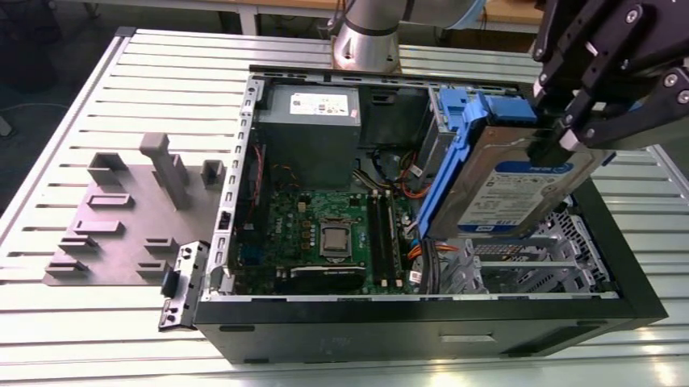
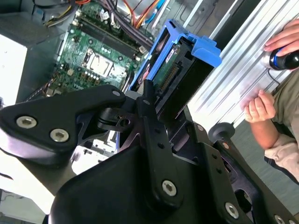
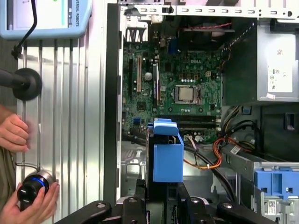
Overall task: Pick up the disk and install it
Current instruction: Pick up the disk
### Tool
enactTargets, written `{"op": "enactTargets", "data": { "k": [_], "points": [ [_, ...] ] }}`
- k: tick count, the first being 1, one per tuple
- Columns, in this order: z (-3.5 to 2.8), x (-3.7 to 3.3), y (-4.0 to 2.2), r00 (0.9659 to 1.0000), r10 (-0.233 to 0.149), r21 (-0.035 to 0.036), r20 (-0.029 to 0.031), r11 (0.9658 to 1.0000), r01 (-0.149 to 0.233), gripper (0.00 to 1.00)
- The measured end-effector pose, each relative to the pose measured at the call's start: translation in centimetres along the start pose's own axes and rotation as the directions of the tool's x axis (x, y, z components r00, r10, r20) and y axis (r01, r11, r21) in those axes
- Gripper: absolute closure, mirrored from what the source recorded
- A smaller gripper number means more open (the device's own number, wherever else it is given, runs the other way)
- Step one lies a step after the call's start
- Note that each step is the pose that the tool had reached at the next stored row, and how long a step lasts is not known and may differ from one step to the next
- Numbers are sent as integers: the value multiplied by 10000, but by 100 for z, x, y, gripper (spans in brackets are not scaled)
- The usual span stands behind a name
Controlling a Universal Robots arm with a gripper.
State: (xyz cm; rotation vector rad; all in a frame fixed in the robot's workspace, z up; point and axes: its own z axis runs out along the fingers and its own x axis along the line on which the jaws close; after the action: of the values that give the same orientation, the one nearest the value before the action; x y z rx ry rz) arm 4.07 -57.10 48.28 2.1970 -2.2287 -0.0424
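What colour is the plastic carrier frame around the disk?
Bright blue; the carrier frame shows best in the first wrist view.

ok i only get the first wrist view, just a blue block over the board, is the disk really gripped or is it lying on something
observer: Gripped. In the exterior view the hand is clamped on the disk, which hangs tilted over the drive cage side of the open case.
operator: which face is up
observer: The exterior view shows its white-and-blue label facing sideways, toward that camera.
operator: anything beside the case
observer: A grey fixture plate with upright blocks lies at the exterior view's left of the case.
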Motion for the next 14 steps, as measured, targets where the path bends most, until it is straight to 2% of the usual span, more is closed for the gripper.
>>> {"op": "enactTargets", "data": {
  "k": [14],
  "points": [
    [89, -4, -351, 10000, 22, -11, 0, 10000, -22, 65]
  ]
}}
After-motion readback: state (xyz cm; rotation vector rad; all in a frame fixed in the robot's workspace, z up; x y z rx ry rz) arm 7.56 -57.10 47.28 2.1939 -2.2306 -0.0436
